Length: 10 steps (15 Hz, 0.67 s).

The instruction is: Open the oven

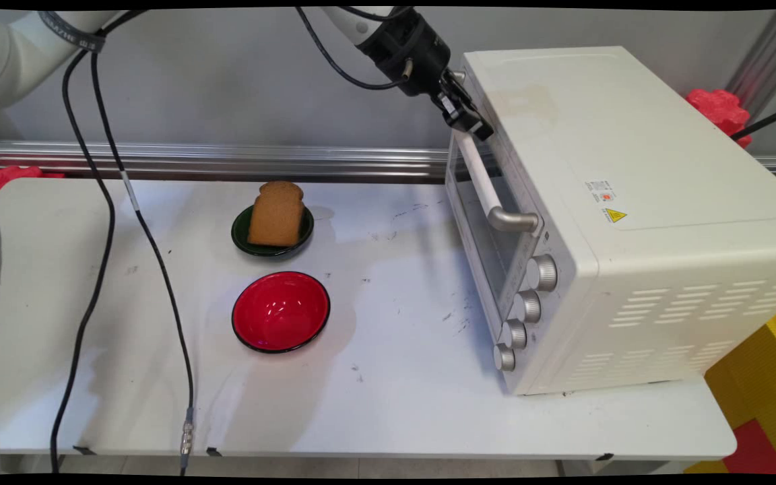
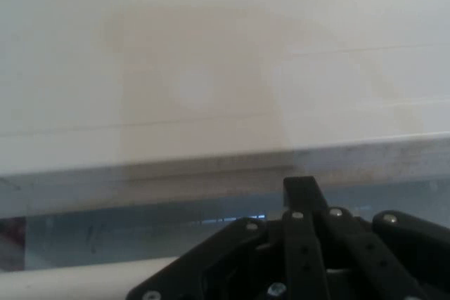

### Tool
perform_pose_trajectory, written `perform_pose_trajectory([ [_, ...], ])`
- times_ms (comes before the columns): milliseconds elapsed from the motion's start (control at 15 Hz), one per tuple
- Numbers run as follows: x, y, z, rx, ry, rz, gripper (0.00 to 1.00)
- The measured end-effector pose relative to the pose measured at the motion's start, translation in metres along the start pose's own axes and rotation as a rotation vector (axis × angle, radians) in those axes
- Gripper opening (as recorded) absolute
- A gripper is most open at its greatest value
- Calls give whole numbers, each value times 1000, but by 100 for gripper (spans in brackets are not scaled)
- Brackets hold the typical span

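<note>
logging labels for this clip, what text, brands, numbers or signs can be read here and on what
No word or number can be read for certain.
Toaster oven, top panel: yellow triangle warning sign; no text legible.
Toaster oven top, beside the sign: small white sticker with a red mark; print too small to read.
Strap on the arm's cables: pale lettering, too small to read.
Hand view: gripper against the oven, no text.

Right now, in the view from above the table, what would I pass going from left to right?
Hanging black cables → green bowl holding a bread slice, with the red bowl directly in front of it → gripper at the oven's door handle → white toaster oven.
</note>
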Motion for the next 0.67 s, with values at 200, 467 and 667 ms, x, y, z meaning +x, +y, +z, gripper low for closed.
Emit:
perform_pose_trajectory([
  [200, -6, -1, 2, 0, -3, 6, 0],
  [467, -18, -3, 1, 1, -23, 11, 0],
  [667, -30, -3, -4, 1, -50, 9, 0],
])
